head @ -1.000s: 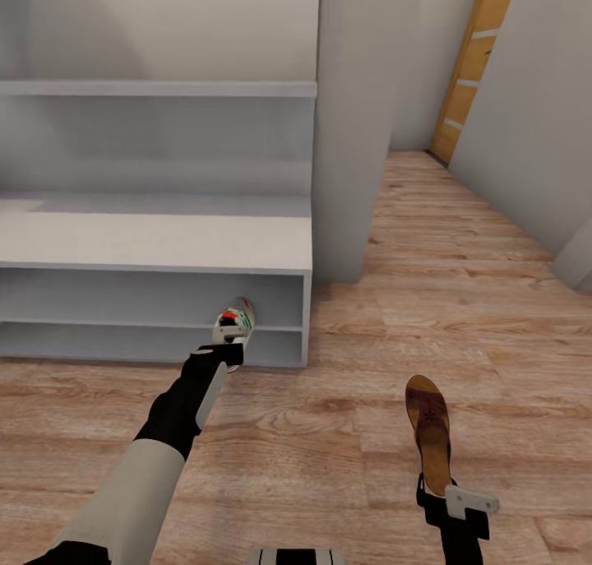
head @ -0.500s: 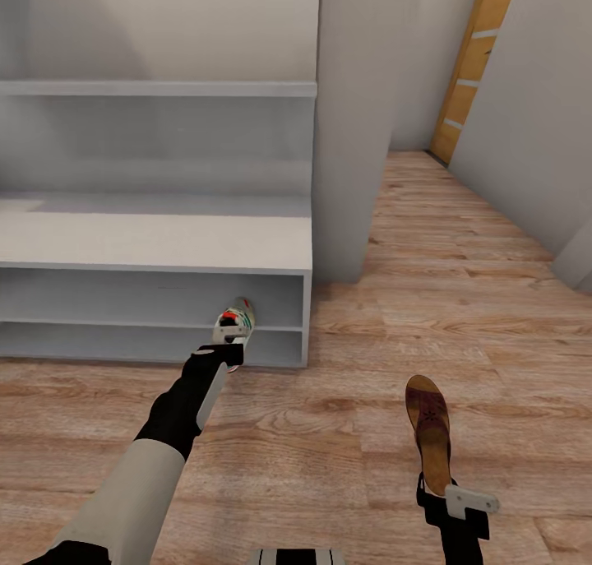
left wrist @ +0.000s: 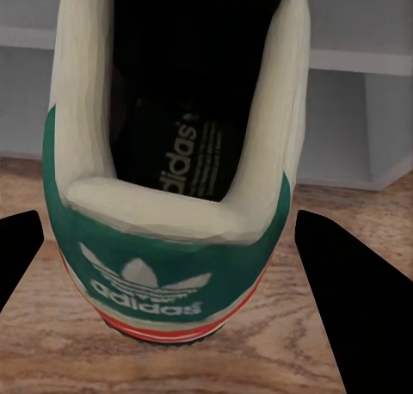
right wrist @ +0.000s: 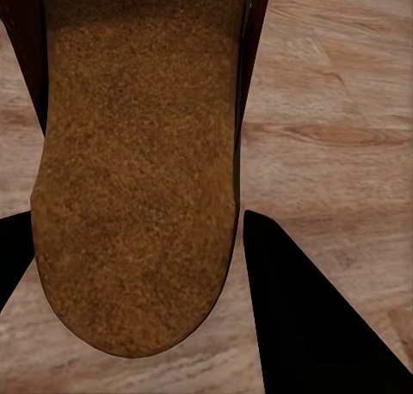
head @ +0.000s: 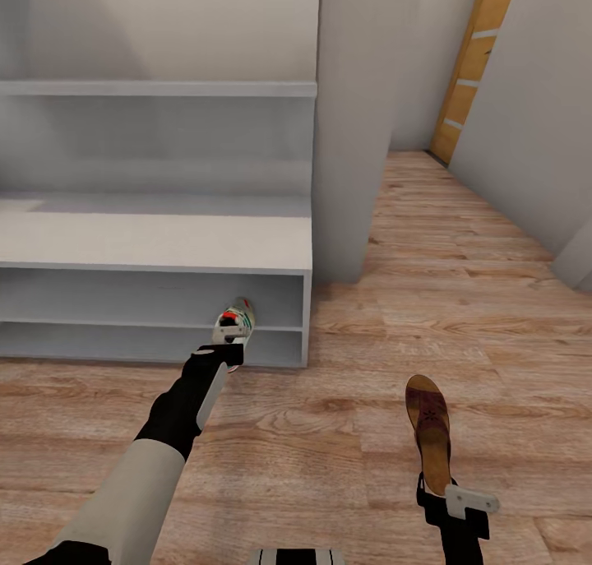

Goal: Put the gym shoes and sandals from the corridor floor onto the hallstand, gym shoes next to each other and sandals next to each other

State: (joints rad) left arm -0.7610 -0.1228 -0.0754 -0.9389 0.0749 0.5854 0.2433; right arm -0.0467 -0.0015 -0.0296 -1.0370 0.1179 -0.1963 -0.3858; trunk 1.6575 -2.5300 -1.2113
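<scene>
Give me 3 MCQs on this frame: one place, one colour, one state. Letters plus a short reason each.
1. Where is the gym shoe?
A. at the hallstand's low shelves
B. on the hallstand's flat top
C. by the wooden door

2. What colour is its heel panel?
A. blue
B. green
C. black

3. What does the right end effector hold?
A. nothing
B. a gym shoe
C. a sandal

Answers: 1 A, the head view shows it at the left end effector, level with the low shelves. 2 B, the left wrist view shows a green heel. 3 C, the sandal's heel sits between the fingers.
</scene>
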